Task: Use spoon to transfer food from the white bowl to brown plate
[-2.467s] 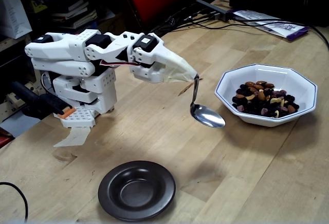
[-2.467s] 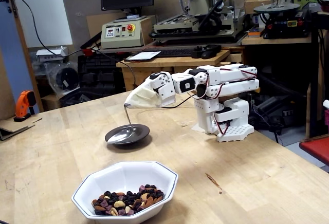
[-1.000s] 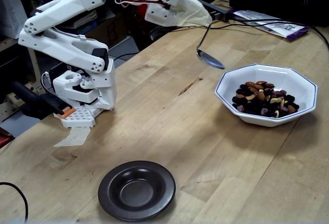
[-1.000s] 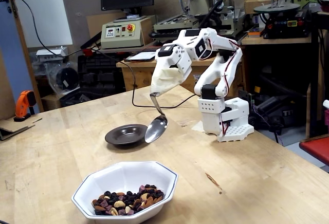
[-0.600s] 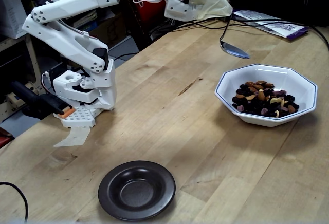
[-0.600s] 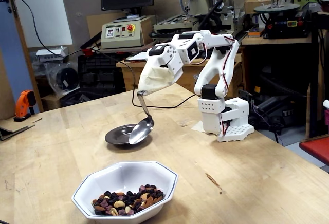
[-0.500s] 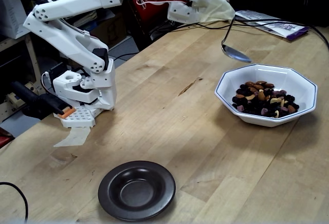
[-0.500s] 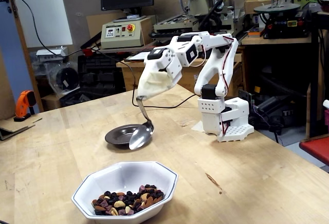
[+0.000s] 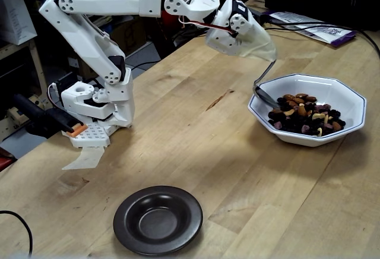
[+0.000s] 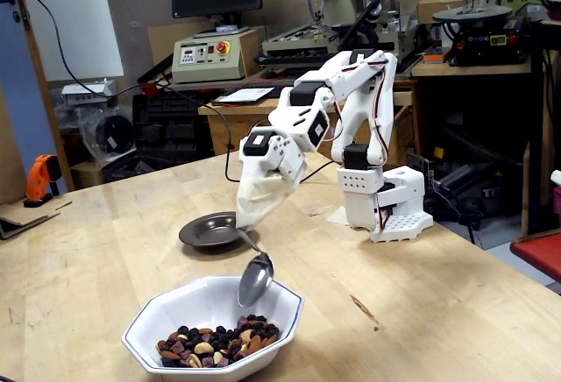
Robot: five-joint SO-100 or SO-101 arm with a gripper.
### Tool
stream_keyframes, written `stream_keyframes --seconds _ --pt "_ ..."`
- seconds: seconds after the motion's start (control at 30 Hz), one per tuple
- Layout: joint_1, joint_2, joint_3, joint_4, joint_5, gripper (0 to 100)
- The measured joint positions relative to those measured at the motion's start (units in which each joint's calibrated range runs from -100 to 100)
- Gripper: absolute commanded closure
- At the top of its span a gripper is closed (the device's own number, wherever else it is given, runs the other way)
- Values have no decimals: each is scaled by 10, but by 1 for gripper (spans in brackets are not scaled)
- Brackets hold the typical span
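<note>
At right of a fixed view, our tape-wrapped hand (image 9: 267, 56) grips the spoon (image 9: 263, 90), its tip inside the white bowl (image 9: 350, 101) beside the food (image 9: 306, 116).

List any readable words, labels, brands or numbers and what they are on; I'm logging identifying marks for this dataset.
None can be read.
Printed sheet with purple corner, far table edge: print too small and blurred.
Beige control box with red button: panel markings too small.
White paper on the rear bench: unreadable.
White bowl, brown plate, spoon, robot arm: no lettering visible.
</note>
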Motion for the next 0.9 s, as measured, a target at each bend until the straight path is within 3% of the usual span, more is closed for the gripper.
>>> stream_keyframes --seconds 0.43,0.9 --pt "0 15 0 -1 0 95" --pt "0 139 -21 -16 2 95"
